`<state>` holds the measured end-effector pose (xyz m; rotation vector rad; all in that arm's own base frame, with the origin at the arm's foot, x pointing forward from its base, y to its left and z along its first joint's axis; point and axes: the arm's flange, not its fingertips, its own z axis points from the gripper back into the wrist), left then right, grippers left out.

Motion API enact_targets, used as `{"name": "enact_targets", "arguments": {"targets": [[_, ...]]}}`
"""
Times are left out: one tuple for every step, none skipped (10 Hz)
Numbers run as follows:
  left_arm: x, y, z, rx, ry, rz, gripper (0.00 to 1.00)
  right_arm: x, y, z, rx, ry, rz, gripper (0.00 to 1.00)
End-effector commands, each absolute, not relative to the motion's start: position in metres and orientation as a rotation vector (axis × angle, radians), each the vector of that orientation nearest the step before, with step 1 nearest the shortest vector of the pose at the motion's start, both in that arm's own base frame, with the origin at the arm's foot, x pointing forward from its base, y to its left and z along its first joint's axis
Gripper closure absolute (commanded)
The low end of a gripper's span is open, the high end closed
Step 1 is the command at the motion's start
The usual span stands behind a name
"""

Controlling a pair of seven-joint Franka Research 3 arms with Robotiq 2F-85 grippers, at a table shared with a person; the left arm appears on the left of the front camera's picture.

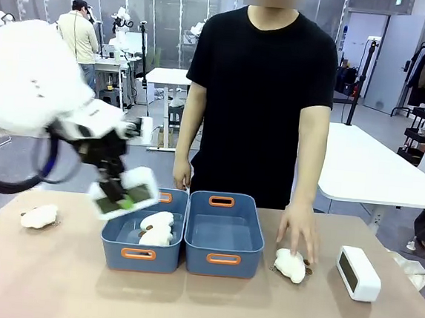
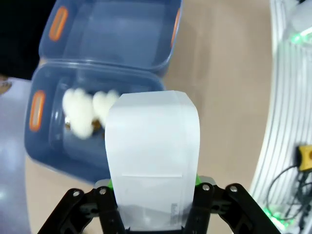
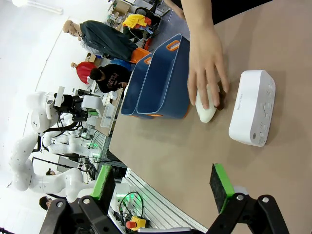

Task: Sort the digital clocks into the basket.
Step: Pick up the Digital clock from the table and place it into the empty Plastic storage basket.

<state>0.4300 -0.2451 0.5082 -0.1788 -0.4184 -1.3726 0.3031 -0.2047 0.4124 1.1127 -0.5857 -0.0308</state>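
Observation:
My left gripper (image 1: 123, 196) is shut on one white digital clock (image 1: 129, 190), holding it tilted in the air over the left end of the left tub (image 1: 139, 254). In the left wrist view the clock (image 2: 152, 146) stands between the green pads (image 2: 197, 180), above the tub (image 2: 53, 151) that holds white plush toys (image 2: 80, 114). Beside that tub, the right basket (image 1: 221, 258) has nothing in it. The second clock (image 1: 358, 273) lies on the table at the right, also seen as the clock (image 3: 252, 107) ahead of my open right gripper (image 3: 161, 187).
A person stands behind the baskets with one hand (image 1: 300, 230) resting on a plush toy (image 1: 290, 264) right of the baskets. Another plush toy (image 1: 38, 216) lies at the table's left. The person's hand (image 3: 207, 63) is close to the second clock.

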Motion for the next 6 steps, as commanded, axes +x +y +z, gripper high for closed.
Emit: {"name": "enact_targets", "arguments": {"targets": [[0.453,-0.248,0.506,-0.183,-0.421,-1.335,1.0,0.303,-0.205,0.413,1.126,-0.6,-0.029,0.0],[0.453,-0.251,0.506,-0.172,-0.436,-1.337,1.0,0.303,-0.205,0.413,1.126,-0.6,-0.029,0.0],[0.458,-0.252,0.504,-0.185,-0.45,-1.324,1.0,0.303,-0.205,0.413,1.126,-0.6,-0.029,0.0],[0.466,-0.259,0.503,-0.24,-0.497,-1.308,1.0,0.303,-0.205,0.413,1.126,-0.6,-0.029,0.0],[0.473,-0.274,0.498,-0.272,-0.534,-1.287,1.0,0.303,-0.205,0.413,1.126,-0.6,-0.029,0.0],[0.473,-0.287,0.493,-0.292,-0.574,-1.291,1.0,0.303,-0.205,0.413,1.126,-0.6,-0.029,0.0]]}}
